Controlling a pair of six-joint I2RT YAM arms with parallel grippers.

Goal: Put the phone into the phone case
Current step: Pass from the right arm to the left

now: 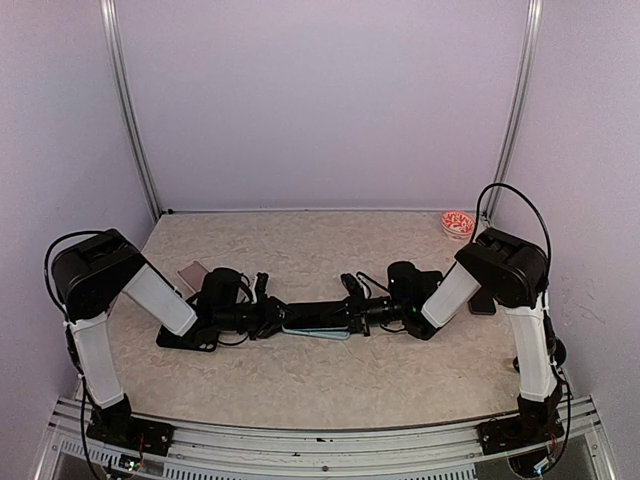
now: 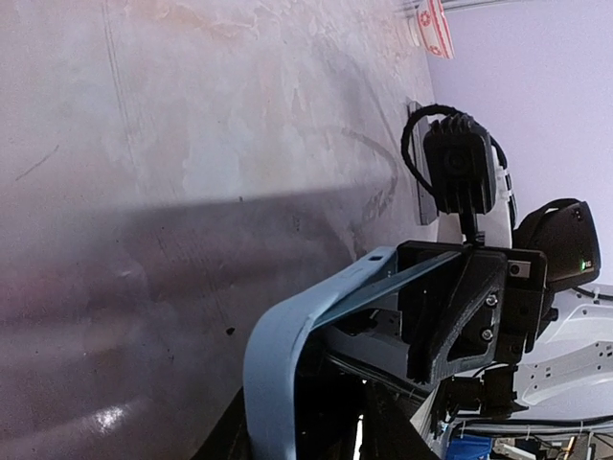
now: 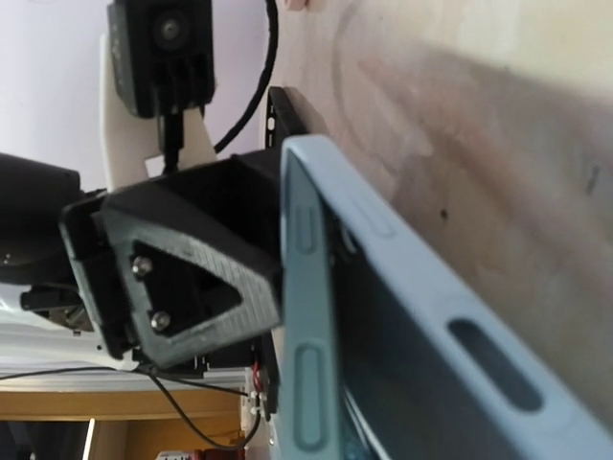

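Both arms meet over the middle of the table and hold the light blue phone case (image 1: 318, 332) level between them. My right gripper (image 1: 352, 312) is shut on the case's right end. In the right wrist view the case (image 3: 316, 316) fills the foreground, with a dark flat face, apparently the phone (image 3: 402, 374), inside its rim. My left gripper (image 1: 275, 318) is at the left end. In the left wrist view the case's (image 2: 278, 355) curved end lies between the dark fingers at the bottom edge; whether they press on it I cannot tell.
A dark flat slab (image 1: 483, 302) lies by the right arm, also in the left wrist view (image 2: 420, 182). A pinkish flat piece (image 1: 190, 272) and a black flat piece (image 1: 185, 340) lie by the left arm. A small red-and-white dish (image 1: 458, 223) sits at the back right.
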